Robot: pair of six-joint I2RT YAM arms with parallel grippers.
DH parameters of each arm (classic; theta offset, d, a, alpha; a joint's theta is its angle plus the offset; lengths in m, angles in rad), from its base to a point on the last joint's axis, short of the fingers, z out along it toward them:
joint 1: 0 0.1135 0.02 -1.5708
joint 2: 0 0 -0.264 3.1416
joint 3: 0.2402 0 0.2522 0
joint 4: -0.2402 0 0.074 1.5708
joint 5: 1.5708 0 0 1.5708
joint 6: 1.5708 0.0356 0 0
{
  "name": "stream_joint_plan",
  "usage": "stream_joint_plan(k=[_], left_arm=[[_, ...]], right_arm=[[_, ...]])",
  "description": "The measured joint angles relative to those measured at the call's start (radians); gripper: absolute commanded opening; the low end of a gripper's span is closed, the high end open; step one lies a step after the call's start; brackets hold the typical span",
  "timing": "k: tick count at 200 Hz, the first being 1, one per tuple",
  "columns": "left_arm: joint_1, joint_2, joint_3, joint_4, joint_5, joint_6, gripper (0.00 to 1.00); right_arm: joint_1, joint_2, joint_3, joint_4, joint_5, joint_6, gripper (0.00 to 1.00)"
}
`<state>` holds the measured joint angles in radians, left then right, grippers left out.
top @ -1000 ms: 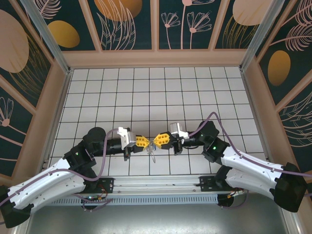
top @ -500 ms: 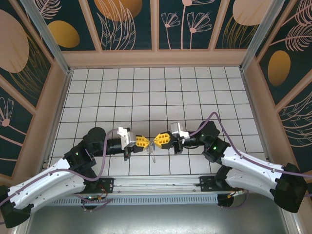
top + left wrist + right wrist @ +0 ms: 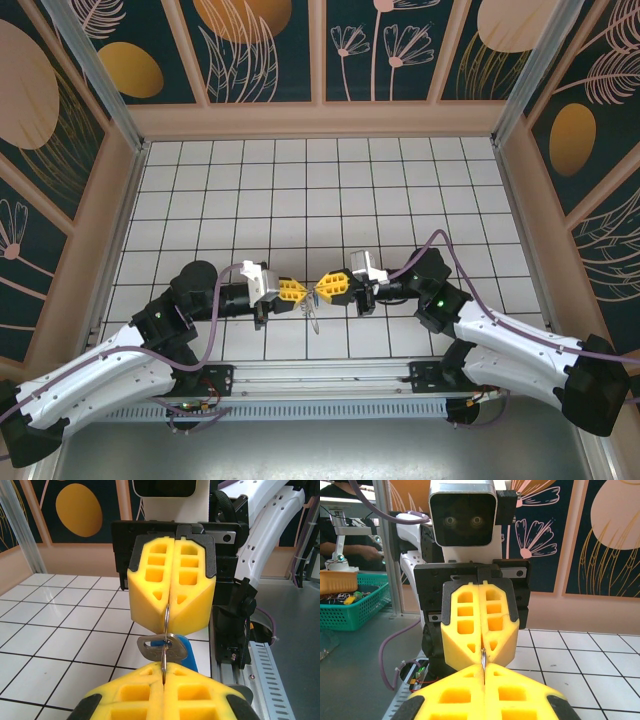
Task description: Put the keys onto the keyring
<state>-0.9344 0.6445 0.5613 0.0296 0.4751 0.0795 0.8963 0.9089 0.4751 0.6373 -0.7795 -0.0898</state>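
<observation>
My two grippers meet tip to tip over the near middle of the tiled floor: the left gripper (image 3: 297, 291) and the right gripper (image 3: 322, 288). Both are shut on the keyring (image 3: 167, 622), a thin metal loop seen edge-on between the yellow fingertips. In the left wrist view my left gripper (image 3: 163, 669) pinches its near end and the right gripper (image 3: 170, 614) its far end. The key (image 3: 156, 649), silver with a separate blue piece behind it, hangs on the ring between them, the ring passing through its hole. In the top view the key (image 3: 312, 318) dangles below the tips. The right wrist view has the keyring (image 3: 483, 658) between my right gripper (image 3: 483, 669) and the left gripper (image 3: 481, 649).
The metal rail (image 3: 320, 375) with the arm bases runs along the near edge, just below the grippers. Wooden walls (image 3: 320, 120) enclose the white tiled floor (image 3: 320, 190) at the back and sides. A green basket (image 3: 350, 607) stands outside the cell.
</observation>
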Motion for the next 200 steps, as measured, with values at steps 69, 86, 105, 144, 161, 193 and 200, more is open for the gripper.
stream_joint_plan(k=[69, 86, 105, 144, 161, 193, 200], left_arm=[[0.0, 0.0, 0.0, 0.0, 0.0, 0.0, 0.0], [0.0, 0.0, 0.0, 0.0, 0.0, 0.0, 0.0], [0.0, 0.0, 0.0, 0.0, 0.0, 0.0, 0.0], [0.0, 0.0, 0.0, 0.0, 0.0, 0.0, 0.0], [0.0, 0.0, 0.0, 0.0, 0.0, 0.003, 0.0], [0.0, -0.001, 0.0, -0.001, 0.0, 0.019, 0.0], [0.0, -0.001, 0.004, -0.009, -0.001, 0.027, 0.0]], right_arm=[[-0.001, 0.01, -0.008, 0.013, 0.0, 0.003, 0.0], [-0.001, 0.011, -0.013, 0.014, 0.0, 0.003, 0.0], [-0.001, 0.017, -0.014, 0.014, 0.0, 0.003, 0.0], [-0.001, 0.02, -0.014, 0.014, 0.0, 0.003, 0.0], [-0.001, 0.016, -0.015, 0.014, 0.0, 0.012, 0.0], [-0.006, -0.018, -0.027, 0.023, -0.001, 0.026, 0.0], [-0.006, -0.027, -0.032, 0.024, -0.001, 0.026, 0.0]])
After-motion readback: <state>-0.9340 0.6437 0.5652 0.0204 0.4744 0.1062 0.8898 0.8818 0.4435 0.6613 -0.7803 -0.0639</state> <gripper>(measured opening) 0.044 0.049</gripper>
